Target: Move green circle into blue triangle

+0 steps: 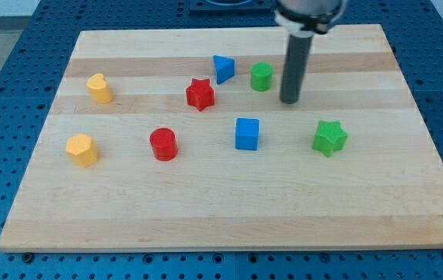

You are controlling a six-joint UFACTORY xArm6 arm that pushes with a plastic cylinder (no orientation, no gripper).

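The green circle [262, 76] stands on the wooden board near the view's top, right of centre. The blue triangle [222, 68] stands just to its left, with a small gap between them. My tip [289, 101] rests on the board just to the right of the green circle and slightly lower, apart from it. The dark rod rises from the tip to the arm at the view's top.
A red star [200, 94] sits left of and below the blue triangle. A blue cube [246, 134], a green star [329, 138] and a red cylinder [163, 145] lie in the middle row. Two yellow blocks [99, 88] [81, 149] sit at the left. The board's top edge [229, 31] is close.
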